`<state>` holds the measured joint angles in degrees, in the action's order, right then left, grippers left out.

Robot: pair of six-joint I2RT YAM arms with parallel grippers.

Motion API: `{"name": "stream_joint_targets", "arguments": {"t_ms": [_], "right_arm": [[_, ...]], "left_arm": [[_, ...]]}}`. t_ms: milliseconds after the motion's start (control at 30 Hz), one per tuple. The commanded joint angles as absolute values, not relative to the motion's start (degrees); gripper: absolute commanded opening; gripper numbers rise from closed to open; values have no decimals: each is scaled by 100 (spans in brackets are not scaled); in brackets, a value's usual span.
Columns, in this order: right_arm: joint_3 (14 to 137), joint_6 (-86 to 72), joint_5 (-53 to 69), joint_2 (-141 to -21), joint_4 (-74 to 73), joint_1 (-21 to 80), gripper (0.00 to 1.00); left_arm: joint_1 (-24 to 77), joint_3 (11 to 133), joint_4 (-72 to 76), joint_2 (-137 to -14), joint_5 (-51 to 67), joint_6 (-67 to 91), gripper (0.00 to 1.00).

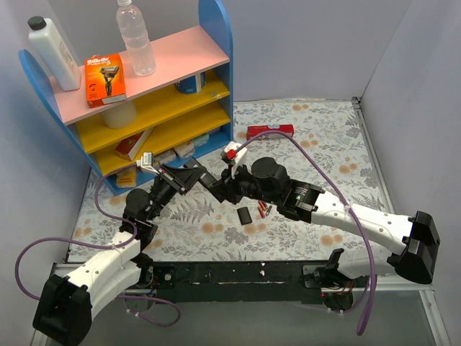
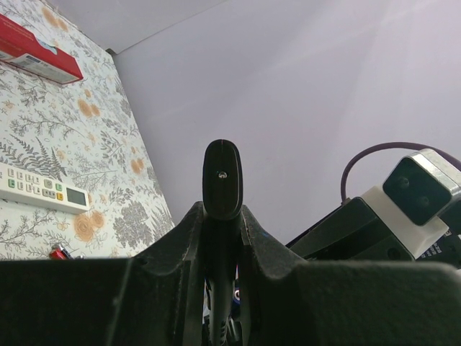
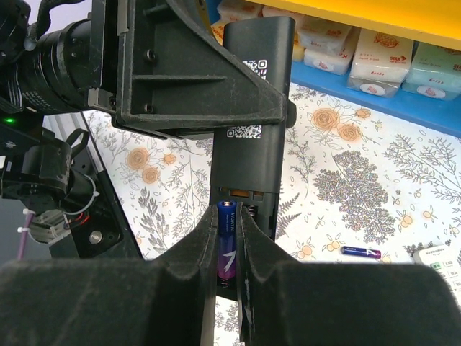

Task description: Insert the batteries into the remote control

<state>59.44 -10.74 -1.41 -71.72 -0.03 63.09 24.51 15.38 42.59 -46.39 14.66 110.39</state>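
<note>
My left gripper [image 1: 189, 175] is shut on a black remote control [image 1: 205, 180] and holds it above the table. In the left wrist view the remote [image 2: 222, 180] stands end-on between the fingers. In the right wrist view its back [image 3: 252, 108] faces me, with the battery compartment open at its lower end. My right gripper [image 3: 229, 223] is shut on a blue-purple battery [image 3: 227, 241] that lies in the left slot of that compartment. A second blue-purple battery [image 3: 361, 251] lies on the table. Red batteries [image 1: 263, 210] lie on the cloth beside the black battery cover [image 1: 245, 215].
A blue shelf unit [image 1: 144, 101] with pink and yellow boards stands at the back left, with bottles and boxes on it. A red box [image 1: 270, 131] lies at the back middle. A white remote [image 2: 43, 189] lies on the flowered cloth. Grey walls enclose the table.
</note>
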Motion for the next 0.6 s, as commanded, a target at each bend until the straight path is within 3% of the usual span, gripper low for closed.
{"name": "stream_joint_targets", "arguments": {"t_ms": [0, 333, 567], "right_arm": [[5854, -1125, -334, -7110, -158, 6328, 1], [5862, -1222, -387, -7049, -53, 6319, 25], [5906, -1257, -404, -7014, -53, 6328, 28]], "left_arm": [[2470, 1591, 4764, -4482, 1494, 11153, 0], [2470, 1565, 4711, -4421, 1573, 11162, 0], [2470, 1538, 4685, -4359, 1643, 11171, 0]]}}
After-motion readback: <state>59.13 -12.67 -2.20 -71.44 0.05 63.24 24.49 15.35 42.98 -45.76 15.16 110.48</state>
